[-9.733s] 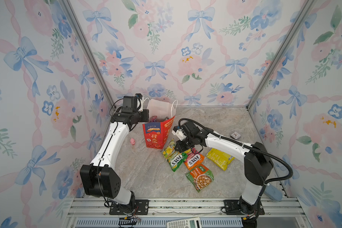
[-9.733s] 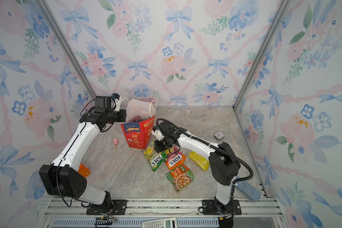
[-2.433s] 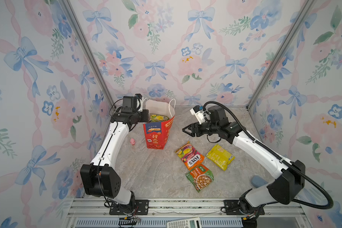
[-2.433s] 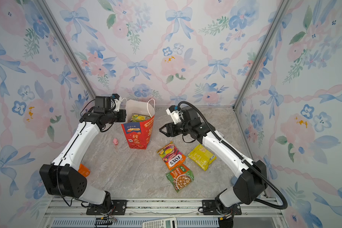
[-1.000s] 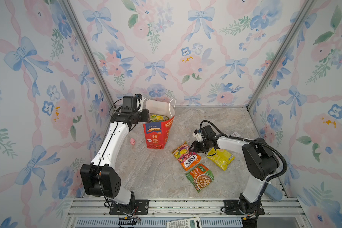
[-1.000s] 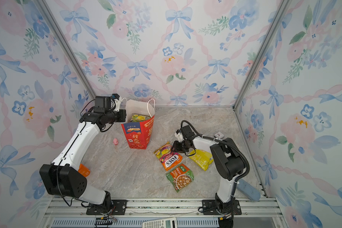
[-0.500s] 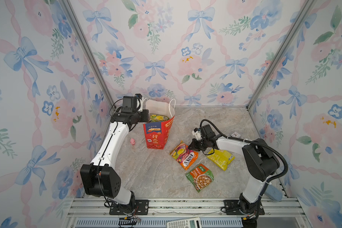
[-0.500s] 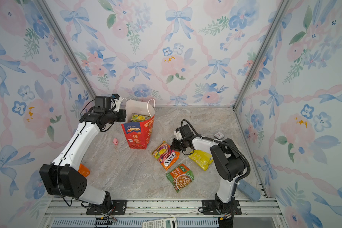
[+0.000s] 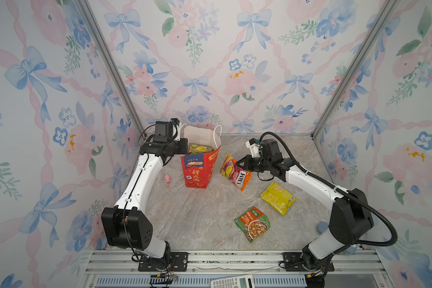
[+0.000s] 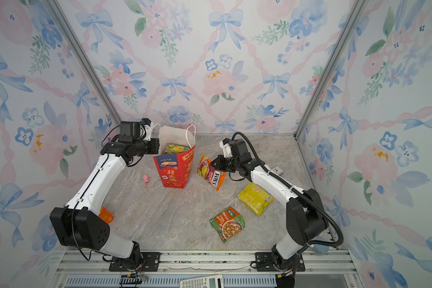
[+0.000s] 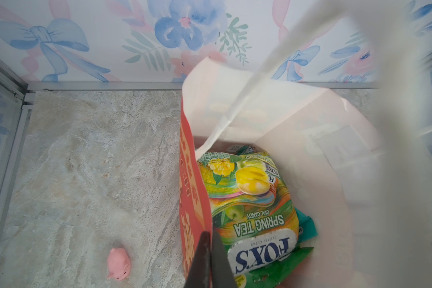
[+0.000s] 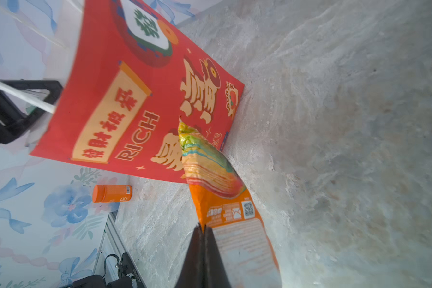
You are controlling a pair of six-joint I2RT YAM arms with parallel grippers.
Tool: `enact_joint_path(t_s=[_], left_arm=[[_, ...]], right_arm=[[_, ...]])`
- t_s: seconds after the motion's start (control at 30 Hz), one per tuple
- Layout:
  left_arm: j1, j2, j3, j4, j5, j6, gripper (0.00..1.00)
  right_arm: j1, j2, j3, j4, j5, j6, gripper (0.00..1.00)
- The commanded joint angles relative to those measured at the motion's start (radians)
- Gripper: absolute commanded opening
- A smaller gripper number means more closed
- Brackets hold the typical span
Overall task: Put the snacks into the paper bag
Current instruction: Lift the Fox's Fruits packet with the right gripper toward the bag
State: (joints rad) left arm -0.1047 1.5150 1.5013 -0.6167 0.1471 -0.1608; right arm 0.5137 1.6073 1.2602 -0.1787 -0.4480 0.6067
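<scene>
Carry step: R gripper [image 9: 238,163] pinched shut on edge of orange FOX'S packet [image 9: 236,174], dangling just beside the paper bag [image 9: 197,172], L gripper [image 11: 208,240] clamped on bag rim; next prob needs lift higher, over open mouth, then release

The orange packet [image 9: 235,173] reads "FOX'S". The green packet [image 11: 250,199] reads "FOX'S", "SPRING TEA" and "OVAL CANDY". The paper bag [image 12: 140,99] shows "RICH" and "100%".

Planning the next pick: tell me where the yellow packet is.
In both top views the yellow packet lies flat on the table, right of centre, between the right arm and the green-orange packet.
</scene>
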Motion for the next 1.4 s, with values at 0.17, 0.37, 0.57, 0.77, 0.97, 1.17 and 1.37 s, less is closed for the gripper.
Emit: enact_joint_path(t_s=[0.17, 0.37, 0.57, 0.77, 0.97, 1.17, 1.37], left_arm=[[0.002, -0.01, -0.013, 0.005, 0.015, 0.018, 0.0], [0.0, -0.009, -0.013, 0.005, 0.012, 0.019, 0.0], [0.0, -0.007, -0.012, 0.004, 0.016, 0.017, 0.0], [0.0, -0.011, -0.012, 0.005, 0.021, 0.017, 0.0], [0.001, -0.011, -0.01, 0.005, 0.031, 0.014, 0.0], [0.0, -0.014, -0.013, 0.004, 0.025, 0.016, 0.0], [0.0, -0.018, -0.012, 0.004, 0.031, 0.015, 0.0]], right_arm=[[0.021, -0.057, 0.149, -0.076, 0.012, -0.027, 0.0], [0.063, -0.11, 0.224, -0.181, 0.038, -0.106, 0.0], [0.142, -0.163, 0.288, -0.24, 0.072, -0.162, 0.0], [0.211, -0.143, 0.359, -0.229, 0.083, -0.168, 0.0], [0.263, -0.081, 0.468, -0.217, 0.08, -0.168, 0.0], [0.275, 0.013, 0.613, -0.213, 0.08, -0.169, 0.0], [0.274, 0.152, 0.767, -0.21, 0.099, -0.156, 0.0]])
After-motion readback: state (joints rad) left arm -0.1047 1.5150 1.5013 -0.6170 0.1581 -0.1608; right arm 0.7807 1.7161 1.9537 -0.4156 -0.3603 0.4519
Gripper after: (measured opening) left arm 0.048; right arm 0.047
